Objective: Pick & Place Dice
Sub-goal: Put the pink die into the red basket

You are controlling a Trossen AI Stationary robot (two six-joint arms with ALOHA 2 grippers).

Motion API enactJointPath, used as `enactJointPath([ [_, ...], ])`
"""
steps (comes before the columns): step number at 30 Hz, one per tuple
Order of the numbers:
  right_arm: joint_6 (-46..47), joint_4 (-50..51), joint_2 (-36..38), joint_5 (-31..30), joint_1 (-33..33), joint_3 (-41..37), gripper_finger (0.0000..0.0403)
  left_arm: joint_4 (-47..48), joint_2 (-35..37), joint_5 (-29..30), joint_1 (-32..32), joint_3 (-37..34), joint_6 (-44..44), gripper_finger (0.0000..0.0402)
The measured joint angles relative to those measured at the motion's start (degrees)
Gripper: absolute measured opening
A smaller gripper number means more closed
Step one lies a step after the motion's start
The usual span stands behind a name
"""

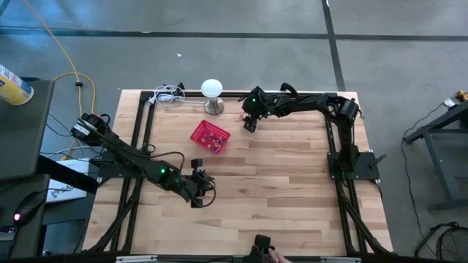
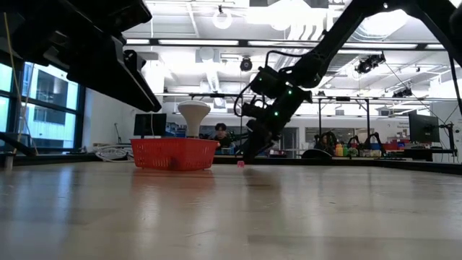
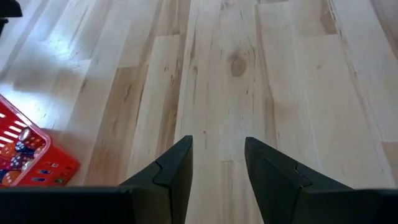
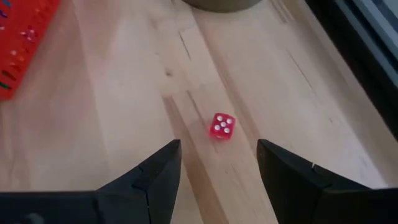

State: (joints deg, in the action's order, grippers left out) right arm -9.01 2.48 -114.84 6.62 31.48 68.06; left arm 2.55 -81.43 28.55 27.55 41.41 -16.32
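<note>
Item: dice. 1 loose red-pink die [image 4: 222, 126] lies on the bare worktop [image 1: 292, 190] near its far edge, between the red mesh basket [image 1: 210, 137] and the right arm's post, showing its 5-pip face up in the right wrist view. It sits apart from the rest, so it reads as the next piece to collect. The remaining dice [image 3: 18, 152] lie heaped inside the basket; red, blue and white-spotted ones show, but they are too small and crowded to count.

Item: basket, 1. Stands on the worktop toward the far edge, left of centre, serving by the look of it as the deposit point.

Item: right gripper [image 4: 219, 163], 1. Hangs low just over the loose die, released, its 2 fingers spread with the die ahead of the gap between them, touching neither. This placement suits a descent to straddle and pinch.

Item: left gripper [image 1: 198, 177], 1. Waits over bare boards nearer the front edge, well apart from the basket, fingers parted and grasping nothing.

Item: white domed stand [image 1: 212, 93], 1. At the far edge, just beyond the basket; purpose unclear.
</note>
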Motion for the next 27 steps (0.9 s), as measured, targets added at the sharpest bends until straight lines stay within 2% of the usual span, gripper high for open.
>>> enactJointPath([
  [14, -3.71, 0.76, -0.03, 2.83, 0.77, -0.03, 0.0201, 0.02, 0.00, -0.30, 0.11, 0.00, -0.09, 0.0139],
  [20, -4.38, 1.88, 0.45, -1.42, -0.19, -0.04, 0.0201, 0.02, 0.00, -0.30, 0.11, 0.00, -0.11, 0.0139],
  [27, -6.62, 1.92, 1.15, -2.17, 0.10, -0.03, 0.0201, 0.02, 0.00, -0.28, 0.11, 0.00, 0.09, 0.0139],
])
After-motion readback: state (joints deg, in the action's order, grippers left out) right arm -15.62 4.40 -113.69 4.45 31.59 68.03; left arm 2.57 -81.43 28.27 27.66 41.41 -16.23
